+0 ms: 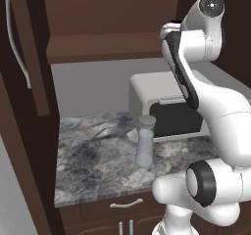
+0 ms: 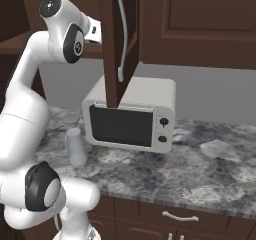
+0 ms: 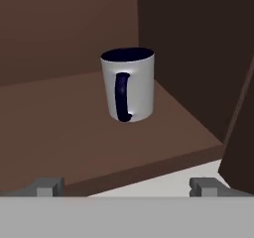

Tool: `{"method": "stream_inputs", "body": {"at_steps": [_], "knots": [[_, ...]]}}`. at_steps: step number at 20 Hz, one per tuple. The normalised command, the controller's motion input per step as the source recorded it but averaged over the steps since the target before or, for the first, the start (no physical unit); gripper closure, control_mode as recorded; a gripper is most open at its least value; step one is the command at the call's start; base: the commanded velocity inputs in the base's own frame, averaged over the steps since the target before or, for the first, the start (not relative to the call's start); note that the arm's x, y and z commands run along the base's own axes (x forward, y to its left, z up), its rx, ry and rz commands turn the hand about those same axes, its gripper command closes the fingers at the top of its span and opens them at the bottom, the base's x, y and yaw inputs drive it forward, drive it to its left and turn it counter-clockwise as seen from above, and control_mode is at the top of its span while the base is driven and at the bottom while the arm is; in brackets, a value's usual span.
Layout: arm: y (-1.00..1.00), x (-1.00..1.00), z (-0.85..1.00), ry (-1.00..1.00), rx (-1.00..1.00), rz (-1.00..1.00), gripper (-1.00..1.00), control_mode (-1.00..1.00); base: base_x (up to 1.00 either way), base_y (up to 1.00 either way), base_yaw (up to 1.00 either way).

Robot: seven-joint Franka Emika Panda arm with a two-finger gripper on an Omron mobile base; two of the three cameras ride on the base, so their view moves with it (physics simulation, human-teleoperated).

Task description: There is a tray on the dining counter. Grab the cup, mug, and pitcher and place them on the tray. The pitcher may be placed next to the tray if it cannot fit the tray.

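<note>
Upright, the silver-grey mug [image 3: 128, 85] turns its dark handle forward

No readable text, label, brand or number appears anywhere: the microwave [image 2: 129, 119] front, the mug [image 3: 128, 84] and the pitcher [image 1: 145, 141] all carry blank, unmarked surfaces.
</note>
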Motion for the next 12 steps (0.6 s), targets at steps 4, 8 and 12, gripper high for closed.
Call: {"method": "stream_inputs", "body": {"at_steps": [4, 8, 12], "knots": [[-0.03, 0.34, 0.0, 0.02, 0.0, 0.0, -1.0, -1.0, 0.0, 0.0, 0.0], [-0.09, 0.34, 0.0, 0.0, 0.0, 0.0, -1.0, -1.0, 0.0, 0.0, 0.0], [-0.1, 0.35, 0.0, 0.01, 0.0, 0.0, -1.0, -1.0, 0.0, 0.0, 0.0]]}}
